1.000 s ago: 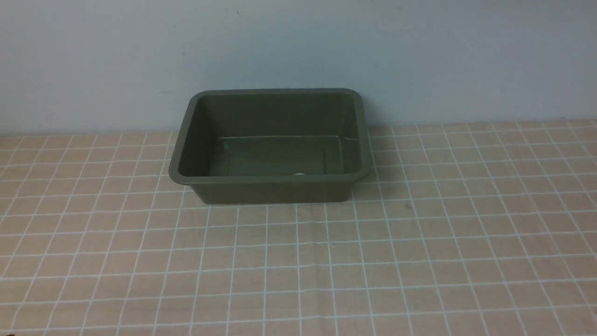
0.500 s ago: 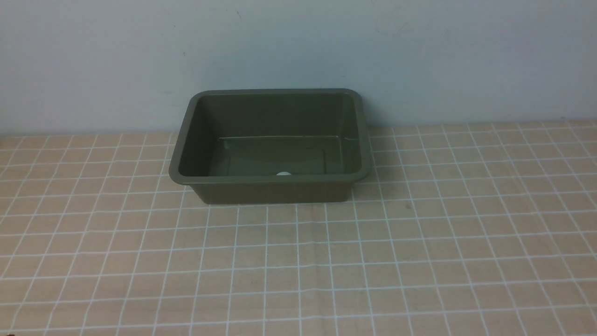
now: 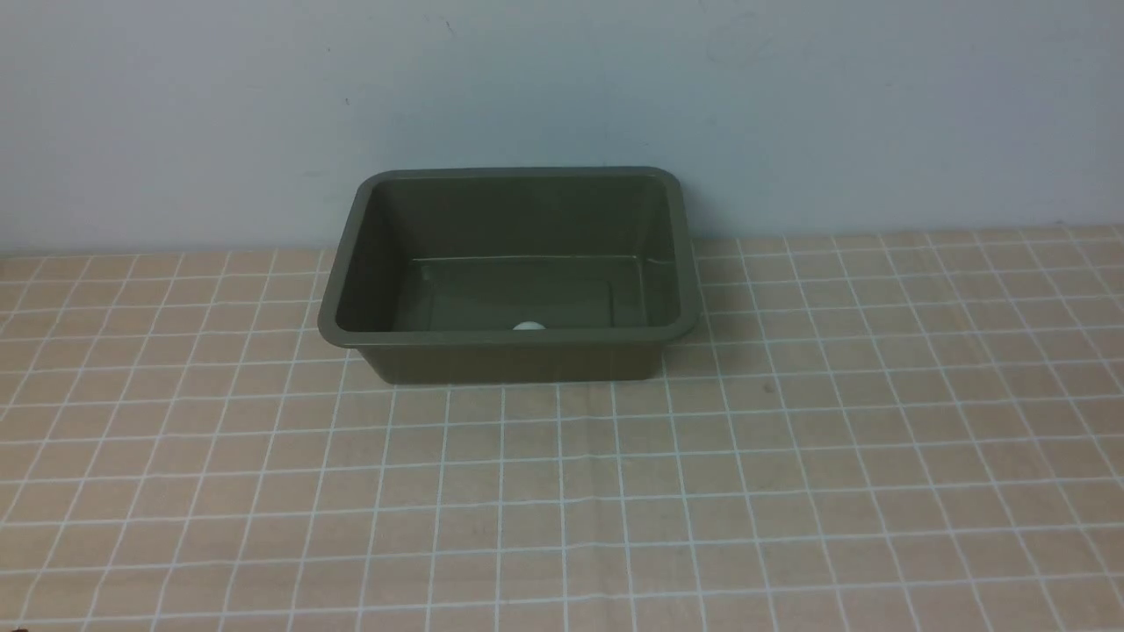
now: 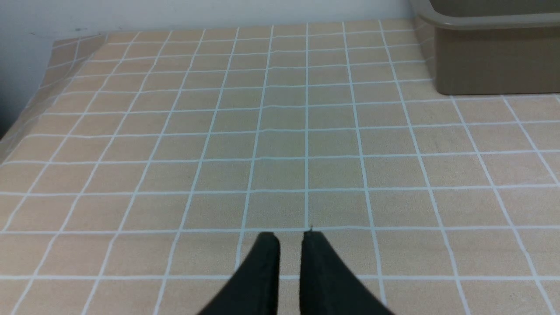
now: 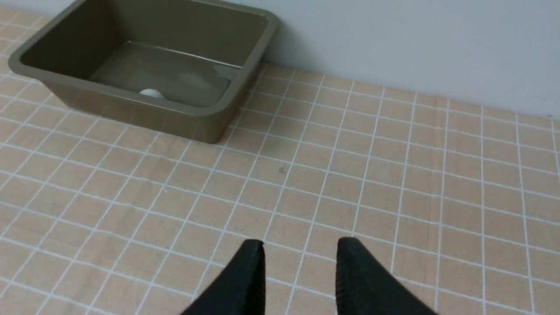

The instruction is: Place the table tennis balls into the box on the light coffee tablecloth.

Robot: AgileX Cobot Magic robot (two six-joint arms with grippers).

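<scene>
As the one white table tennis ball (image 3: 528,326) is found lying inside the box (image 3: 509,338), on its floor, close against the near long wall and about midway along it, no other ball is to be seen on the light coffee tablecloth (image 3: 562,491). The box is set with its long axis across the robot's front.

Neither arm is shown in the front view. Both pincers are seen only from their own wrist cameras, over bare cloth and well apart from the box. The left pincer (image 4: 289,236) is noted as closed to a narrow slit, with nothing held. The right pincer (image 5: 301,245) is taken as partly open. A strip of cloth shows between its tips and nothing is gripped.

From the right pincer the ball lies forward and toward the robot's left, beyond the near rim, and it is in plain sight from that wrist. From the left pincer the box lies forward and toward the robot's right. Only an outer corner is shown there, and the ball is hidden. Which arm is nearer cannot be settled.

The placing is judged complete, and no grasp is called for. Were the ball to be reached again, the near rim would have to be cleared from above. Being round, the ball would need no alignment of the pincer.
</scene>
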